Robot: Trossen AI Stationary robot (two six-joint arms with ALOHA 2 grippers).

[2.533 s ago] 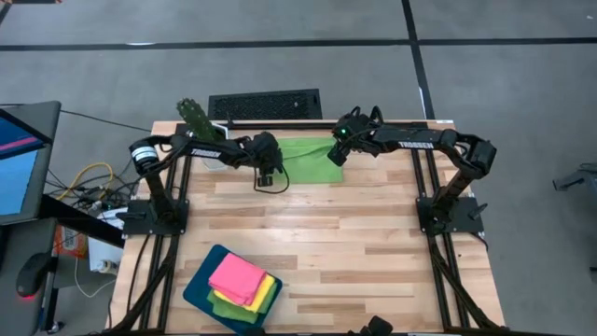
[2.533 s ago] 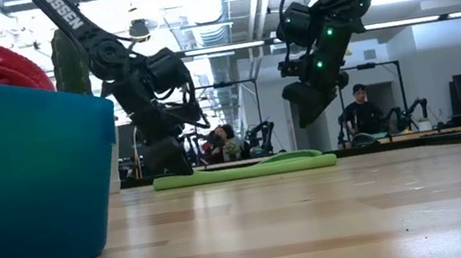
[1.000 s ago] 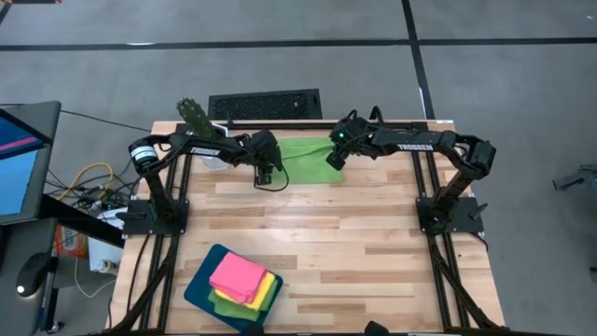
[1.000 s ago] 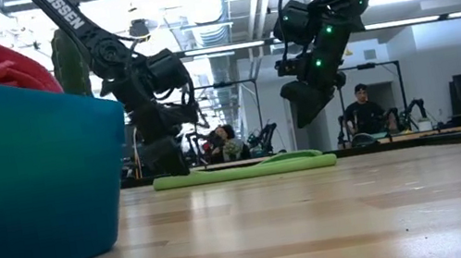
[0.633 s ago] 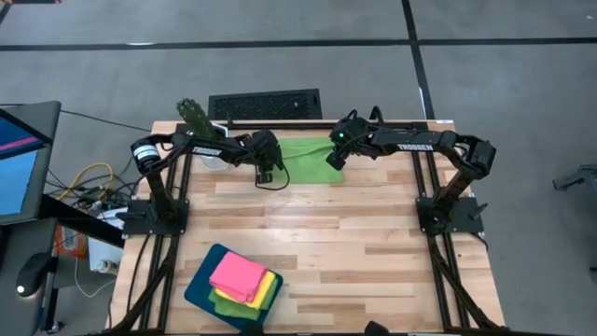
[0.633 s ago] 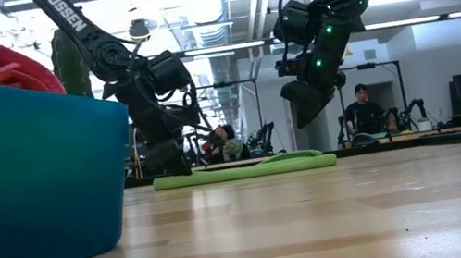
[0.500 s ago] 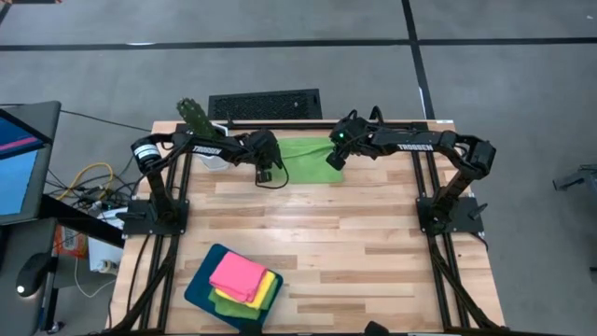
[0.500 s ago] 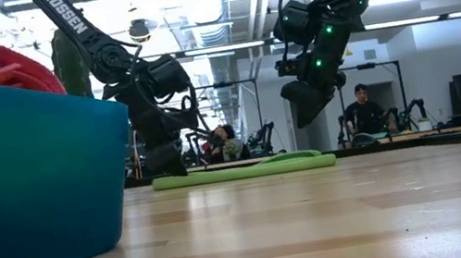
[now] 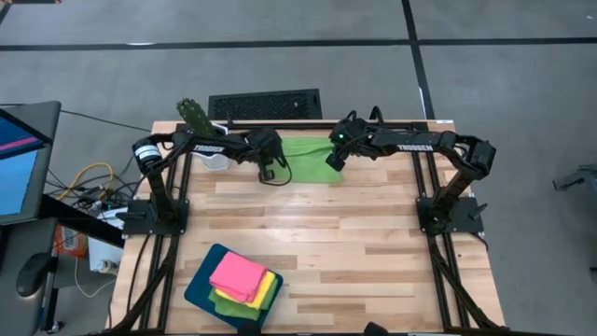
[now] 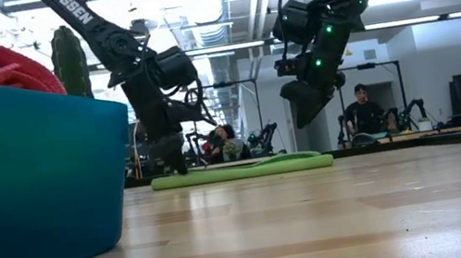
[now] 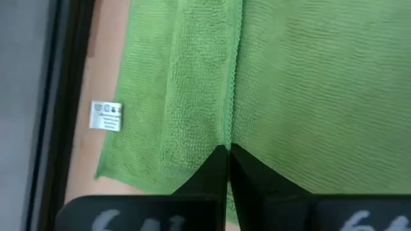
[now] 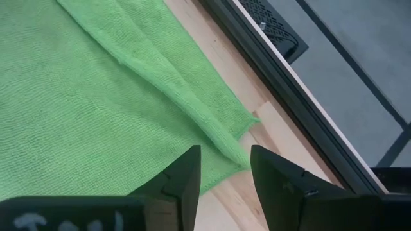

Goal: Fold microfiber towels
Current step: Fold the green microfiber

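Since a moment ago, the left claw (image 9: 267,174) has clenched shut and risen slightly at the left edge of the lime green towel (image 9: 308,156). Seen from its wrist camera, its two dark fingertips (image 11: 221,168) meet on a folded hem of the towel (image 11: 270,83), pinching it. A small white care label (image 11: 106,116) pokes out at the towel's edge. That towel lies flat at 12 o'clock on the wooden bench (image 9: 354,243). Above the towel's right end hovers the right claw (image 9: 334,159), released, its fingers (image 12: 186,176) apart and touching nothing. At 7 o'clock a dark teal tray (image 9: 198,287) carries a stack of folded towels: pink (image 9: 237,277) on top, then yellow (image 9: 269,288), then lime green (image 9: 229,309).
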